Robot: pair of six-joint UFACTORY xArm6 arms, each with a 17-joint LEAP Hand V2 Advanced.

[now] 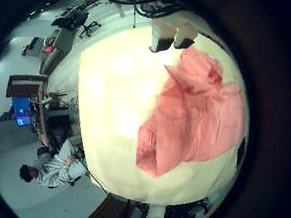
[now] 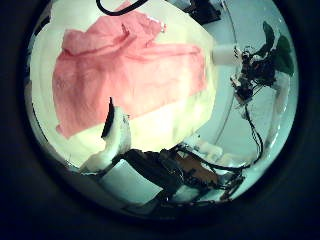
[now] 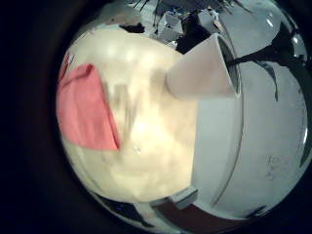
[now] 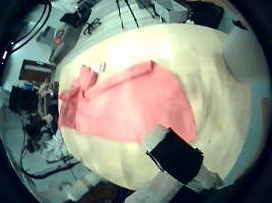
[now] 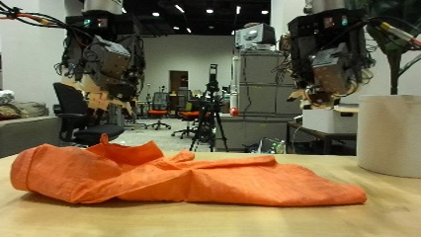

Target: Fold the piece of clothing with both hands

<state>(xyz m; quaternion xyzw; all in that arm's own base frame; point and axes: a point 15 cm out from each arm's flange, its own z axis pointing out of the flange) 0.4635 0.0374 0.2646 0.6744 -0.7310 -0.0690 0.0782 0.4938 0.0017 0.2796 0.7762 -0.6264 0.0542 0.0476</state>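
The garment (image 5: 185,175), an orange piece of clothing, is seen lying crumpled and unfolded on the table (image 5: 210,222), its long axis running across the table from beneath the left hand (image 5: 108,69) toward the right hand (image 5: 322,71). The bulkier, rumpled end is placed on the left hand's side; the flatter, tapering end reaches toward a white cylindrical container (image 5: 389,135) standing near the right hand's side of the table. Both hands are held well above the cloth, with nothing touched. Their fingers are seen hanging loosely downward, relaxed and holding nothing, though the exact spread cannot be told. In the left palm views the cloth (image 1: 190,112) is shown spread almost directly below, while in the right little-finger view only one end (image 3: 86,105) is caught, off to one side. The left hand is therefore judged the better centred over the garment; a descent by each hand onto its own end would be called for before any fold.
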